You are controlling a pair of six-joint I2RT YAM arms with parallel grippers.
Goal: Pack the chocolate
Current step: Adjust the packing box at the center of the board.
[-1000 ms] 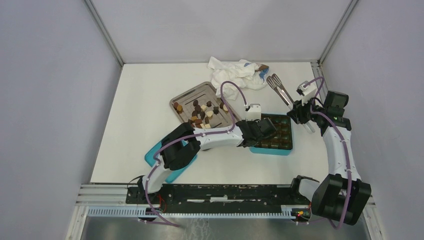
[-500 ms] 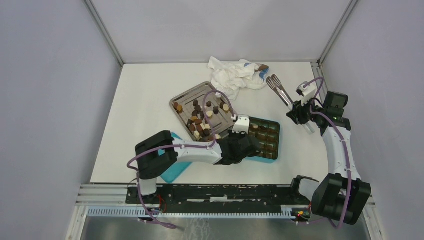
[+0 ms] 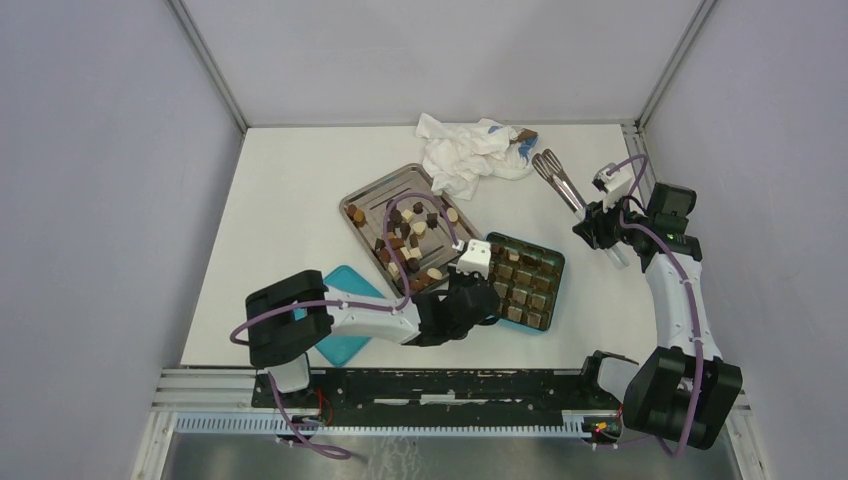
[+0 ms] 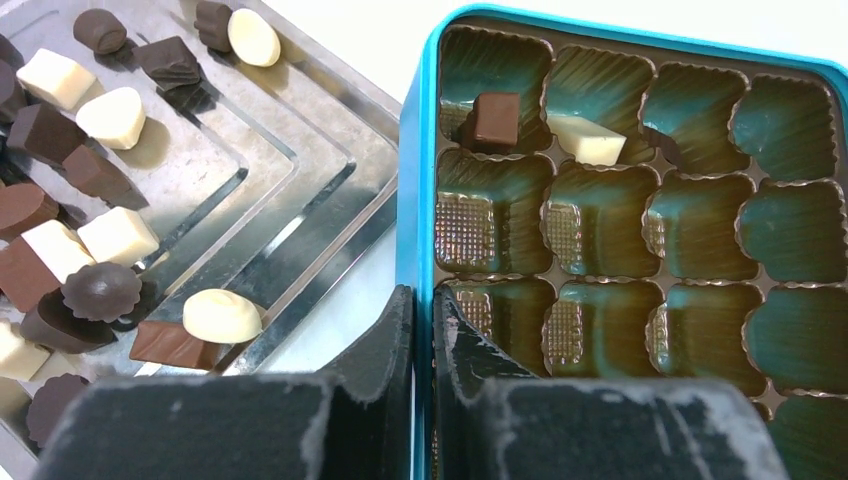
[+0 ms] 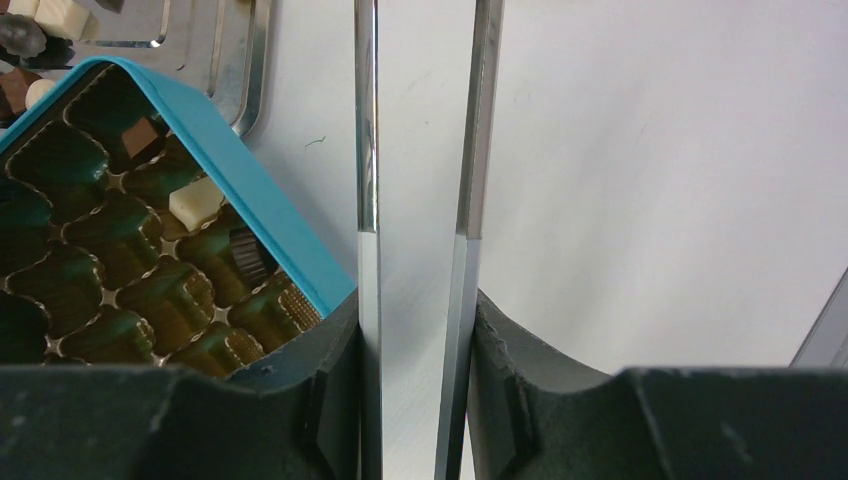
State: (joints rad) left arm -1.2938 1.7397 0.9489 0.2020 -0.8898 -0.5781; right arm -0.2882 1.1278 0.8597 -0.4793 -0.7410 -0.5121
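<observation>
Several pieces of chocolate (image 3: 408, 238), dark, light brown and cream-white, lie on the steel tray (image 3: 372, 192). In the left wrist view the chocolate (image 4: 112, 114) covers the tray (image 4: 262, 190) at the left. The teal box (image 3: 548, 327) sits right of the tray, touching it. Three pieces lie in its far cells: a brown square (image 4: 496, 120), a white piece (image 4: 587, 140) and a dark one (image 4: 662, 146). My left gripper (image 3: 478, 300) (image 4: 422, 306) is shut on the box's left wall (image 4: 414, 180). At the right, my right gripper (image 3: 598, 226) (image 5: 415, 300) is shut on metal tongs (image 3: 556, 174) (image 5: 366, 150).
A crumpled white cloth (image 3: 465, 150) with blue marks lies at the back, by the tong tips. The teal lid (image 3: 340, 335) lies near the front left, partly under the left arm. In the right wrist view the box's corner (image 5: 250, 190) lies left of the tongs.
My left gripper has dragged the teal box left and toward the near edge, turning it against the tray. The right arm and tongs have not moved.
</observation>
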